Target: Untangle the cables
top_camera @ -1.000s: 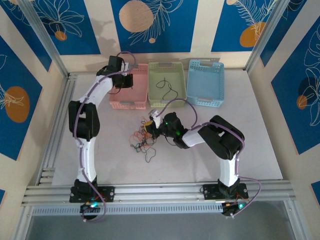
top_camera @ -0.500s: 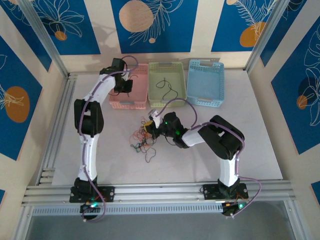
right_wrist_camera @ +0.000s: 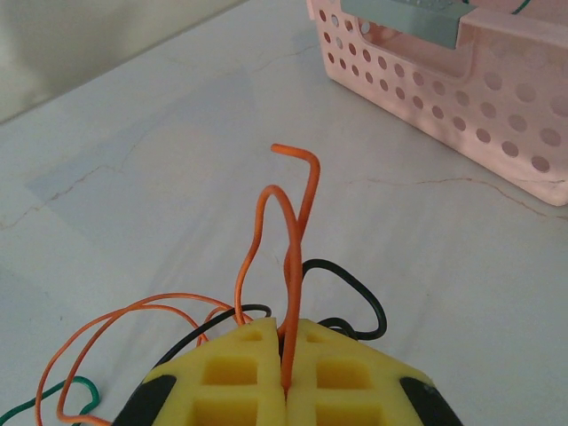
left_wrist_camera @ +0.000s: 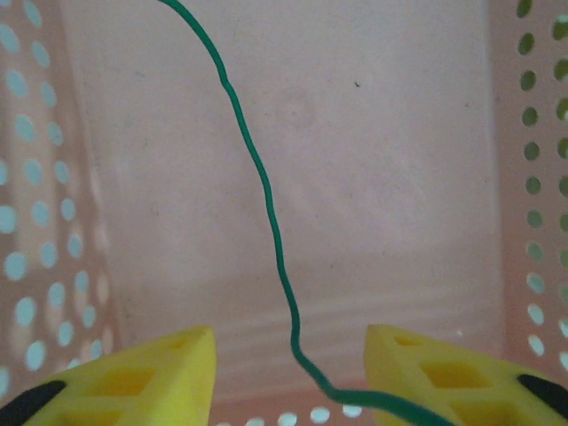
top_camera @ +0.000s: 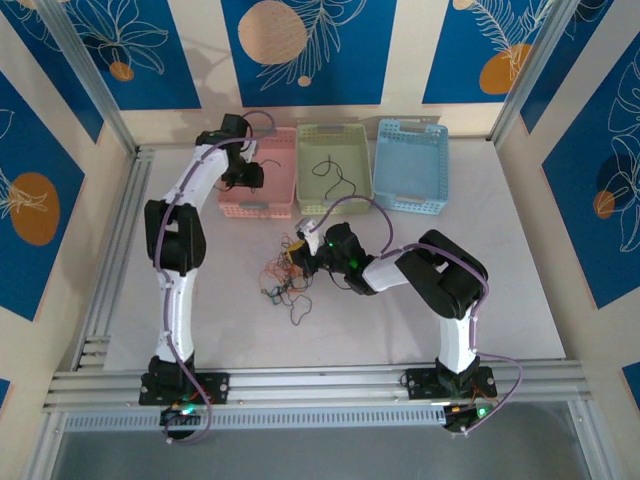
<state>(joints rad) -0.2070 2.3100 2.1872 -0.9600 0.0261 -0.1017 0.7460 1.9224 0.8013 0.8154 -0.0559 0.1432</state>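
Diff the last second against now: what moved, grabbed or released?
Left gripper eased slightly nearer over the pink basket and opened, releasing the green cable, which now runs loose between its fingers. Unchanged: right gripper shut on the orange cable at the tangle; green basket, blue basket.

Three perforated baskets in a row along the white table's (top_camera: 500, 290) far side: pink basket (top_camera: 275, 178) at eleven o'clock, green basket (top_camera: 335, 207) at twelve, blue basket (top_camera: 410, 165) at one. Possibly a grey tag (right_wrist_camera: 408, 18) on the pink one's near rim. Aluminium rail (top_camera: 320, 385) at six.
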